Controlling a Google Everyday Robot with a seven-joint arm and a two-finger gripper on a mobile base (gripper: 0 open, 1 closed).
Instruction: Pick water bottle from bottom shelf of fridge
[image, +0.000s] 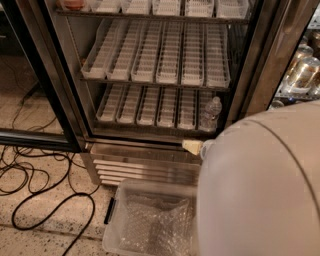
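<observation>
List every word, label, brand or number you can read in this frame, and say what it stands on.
No text can be read here.
Label of the water bottle, right end of the bottom shelf: too blurred to read.
Labels on the drinks behind the right door: too blurred.
The gripper, low in front of the fridge base: no marking seen.

place: shop-like | cue: glass-door fridge (145, 167); canned drinks (305, 70) alongside | gripper (192, 146): at fridge base
</observation>
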